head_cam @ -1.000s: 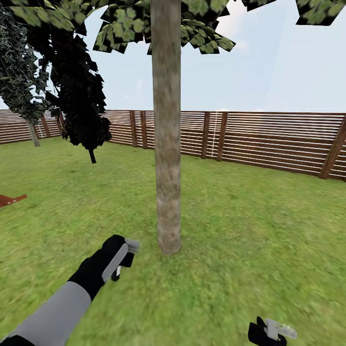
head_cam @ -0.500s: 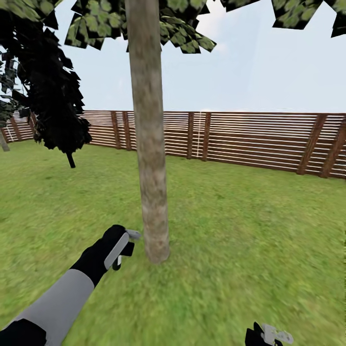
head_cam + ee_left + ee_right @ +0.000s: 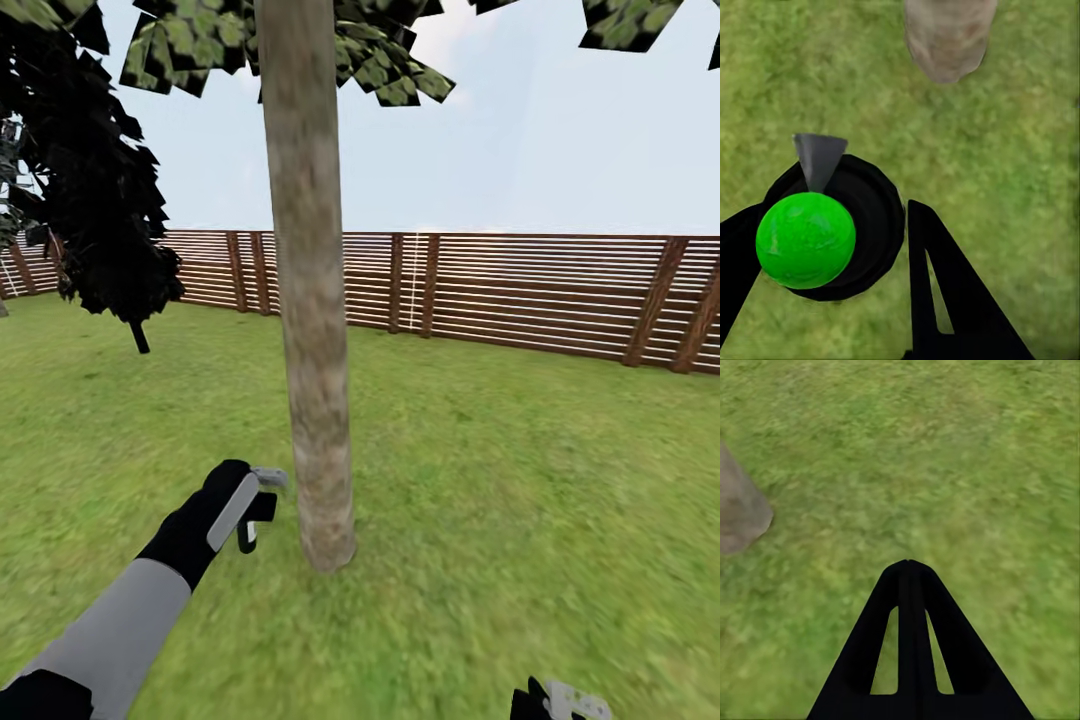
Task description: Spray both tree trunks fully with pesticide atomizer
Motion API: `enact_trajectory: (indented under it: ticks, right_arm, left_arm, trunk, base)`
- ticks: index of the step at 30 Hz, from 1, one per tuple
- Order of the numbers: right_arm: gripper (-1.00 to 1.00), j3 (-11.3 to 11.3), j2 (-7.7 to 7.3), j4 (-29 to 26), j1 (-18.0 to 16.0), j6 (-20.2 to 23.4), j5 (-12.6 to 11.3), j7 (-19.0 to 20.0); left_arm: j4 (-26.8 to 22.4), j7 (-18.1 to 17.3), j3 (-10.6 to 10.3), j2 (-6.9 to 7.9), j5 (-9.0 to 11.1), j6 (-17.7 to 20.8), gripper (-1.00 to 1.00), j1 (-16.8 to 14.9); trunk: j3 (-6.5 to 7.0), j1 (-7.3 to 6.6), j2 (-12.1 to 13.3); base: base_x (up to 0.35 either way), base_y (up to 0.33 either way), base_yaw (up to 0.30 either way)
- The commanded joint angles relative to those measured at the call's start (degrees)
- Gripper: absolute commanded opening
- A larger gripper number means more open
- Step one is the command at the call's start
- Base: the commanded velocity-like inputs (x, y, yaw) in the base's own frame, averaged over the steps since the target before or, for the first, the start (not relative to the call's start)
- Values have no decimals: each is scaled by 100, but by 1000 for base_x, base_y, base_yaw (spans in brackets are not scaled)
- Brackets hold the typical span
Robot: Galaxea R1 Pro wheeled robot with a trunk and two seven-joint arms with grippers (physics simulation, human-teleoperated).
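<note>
My left gripper (image 3: pixel 250 505) is closed around the pesticide atomizer (image 3: pixel 262 497), held low over the grass (image 3: pixel 500 480) just beside the foot of the tree trunk (image 3: pixel 310 330); its short grey nozzle (image 3: pixel 270 477) points toward the bark, near it, though I cannot tell whether it touches. From my left wrist the atomizer (image 3: pixel 840 225) shows as a black round body with a bright green ball on it and the grey nozzle (image 3: pixel 817 157) sticking out, my black fingers (image 3: pixel 945 300) on either side of it; the trunk base (image 3: pixel 945 37) is cut off at the frame edge. The trunk's top runs out of the head view among blocky green leaves (image 3: pixel 380 60); a dark tree (image 3: pixel 100 200) stands to the left, before the slatted brown fence (image 3: pixel 540 290). My right gripper (image 3: pixel 560 703) is mostly cut off at the bottom edge; from its wrist camera the fingers (image 3: pixel 907 645) are pressed together, holding nothing, over blurred grass.
</note>
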Motion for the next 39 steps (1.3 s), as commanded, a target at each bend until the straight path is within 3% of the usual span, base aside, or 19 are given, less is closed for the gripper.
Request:
enact_trajectory:
  ticks: [1,23,32,36,39]
  right_arm:
    - [-100,-19,6,19,-5,-15,1,14]
    - [-100,-11,5,86,-5,-15,9,14]
    - [-100,-11,5,105,-5,-15,9,14]
    - [-100,-11,5,224,-10,-15,9,14]
    - [-100,-11,5,342,-18,-15,15,14]
  left_arm:
    - [-2,54,-9,5,62,10,-100,-8]
    - [-79,54,8,0,86,10,-100,-10]
    - [-83,57,27,-4,101,10,-100,-37]
    - [-17,72,21,-5,78,10,-100,-625]
    - [397,79,32,-27,74,10,-100,-1438]
  trunk:
    - [-10,7,-10]
    - [-10,7,-10]
    - [-10,7,-10]
    - [-10,7,-10]
    - [-10,7,-10]
  base:
    - [336,54,0]
    - [339,4,-51]
    - [64,0,-2]
    - [1,0,0]
    - [0,0,0]
